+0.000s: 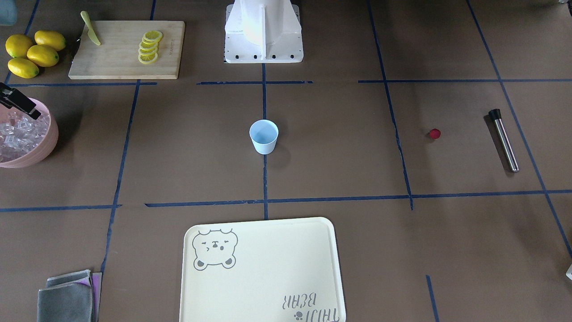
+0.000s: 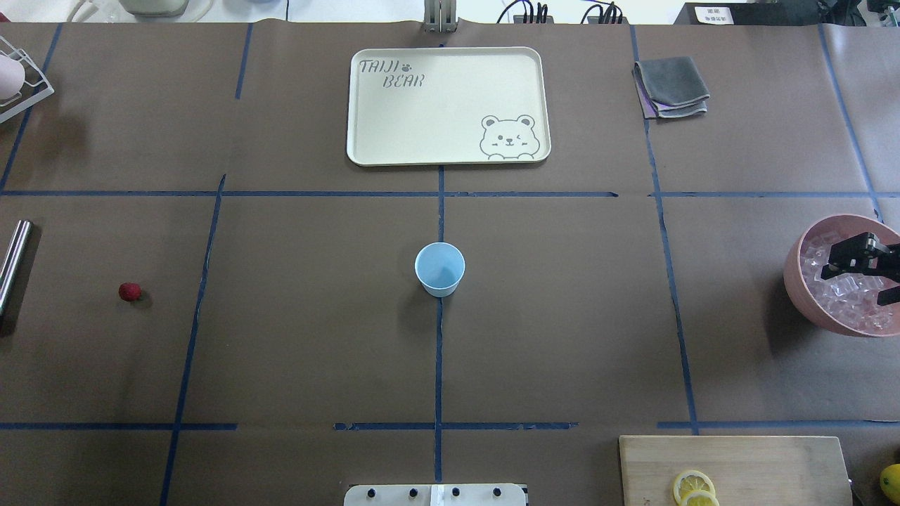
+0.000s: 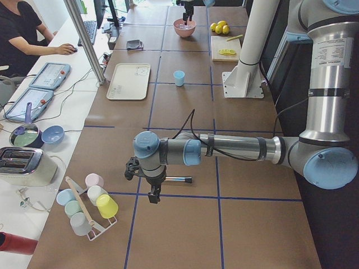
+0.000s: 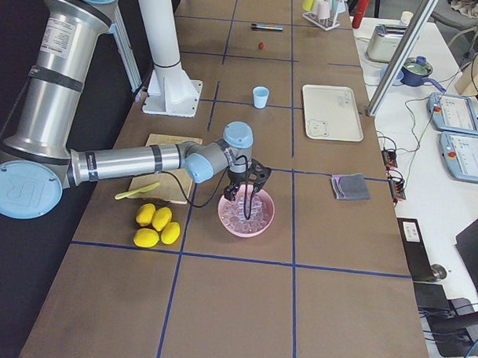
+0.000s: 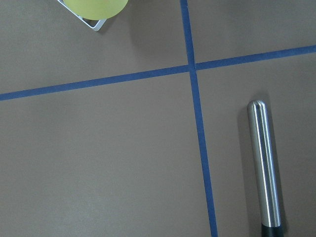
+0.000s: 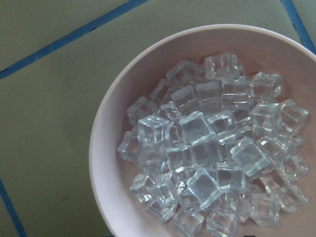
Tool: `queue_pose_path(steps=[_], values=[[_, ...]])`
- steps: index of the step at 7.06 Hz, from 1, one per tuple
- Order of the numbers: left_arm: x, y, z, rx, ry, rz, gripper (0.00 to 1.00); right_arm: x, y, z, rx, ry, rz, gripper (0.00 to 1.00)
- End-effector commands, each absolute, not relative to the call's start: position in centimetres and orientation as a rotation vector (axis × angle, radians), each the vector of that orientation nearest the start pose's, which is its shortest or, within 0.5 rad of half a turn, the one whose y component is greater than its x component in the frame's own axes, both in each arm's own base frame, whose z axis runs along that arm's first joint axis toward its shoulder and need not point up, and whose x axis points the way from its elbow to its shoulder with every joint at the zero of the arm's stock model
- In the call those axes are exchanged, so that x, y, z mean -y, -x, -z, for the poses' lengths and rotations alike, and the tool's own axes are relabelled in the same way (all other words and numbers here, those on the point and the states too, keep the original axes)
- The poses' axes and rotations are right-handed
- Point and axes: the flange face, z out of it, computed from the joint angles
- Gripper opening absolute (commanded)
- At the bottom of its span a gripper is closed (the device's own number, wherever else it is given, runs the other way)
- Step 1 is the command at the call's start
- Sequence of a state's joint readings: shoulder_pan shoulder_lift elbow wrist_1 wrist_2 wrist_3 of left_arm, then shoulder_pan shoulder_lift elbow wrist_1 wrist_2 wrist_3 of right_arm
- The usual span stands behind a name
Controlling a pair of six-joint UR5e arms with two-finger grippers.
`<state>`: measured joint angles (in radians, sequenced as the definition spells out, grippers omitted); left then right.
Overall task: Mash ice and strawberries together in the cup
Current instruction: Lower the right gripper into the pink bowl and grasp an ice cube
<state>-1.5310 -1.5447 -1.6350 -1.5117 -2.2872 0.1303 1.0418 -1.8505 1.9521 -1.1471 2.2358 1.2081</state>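
Note:
The pale blue cup stands upright in the middle of the table, and no ice or berry shows inside it; it also shows in the front view. The dark-red strawberry lies alone on the table far to the left. The ice fills the pink bowl at the right edge. My right gripper hangs open just above the ice, holding nothing. My left gripper hovers over the table beside a steel muddler; I cannot tell whether it is open or shut.
A cream bear tray lies beyond the cup. A folded grey cloth is at the far right. A cutting board with lemon slices and a knife, and whole lemons, sit near the robot's base. A cup rack stands at the left end.

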Motion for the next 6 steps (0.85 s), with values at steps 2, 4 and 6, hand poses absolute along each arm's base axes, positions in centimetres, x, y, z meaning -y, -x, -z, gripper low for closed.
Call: queue_pose_path(steps=[2,4,6], values=[[48.16,4.87,-64.66,-0.717,-0.018,-0.157,1.0,37.99,13.96,-58.01,0.768,0.21,-0.505,0.9],[48.17,4.87,-64.58,-0.717,-0.019,-0.158,1.0,38.13,14.11,-57.99,0.767,0.217,-0.522,0.9],[48.17,4.87,-64.58,-0.717,-0.019,-0.158,1.0,38.34,14.28,-58.31,0.762,0.218,-0.522,0.88]])
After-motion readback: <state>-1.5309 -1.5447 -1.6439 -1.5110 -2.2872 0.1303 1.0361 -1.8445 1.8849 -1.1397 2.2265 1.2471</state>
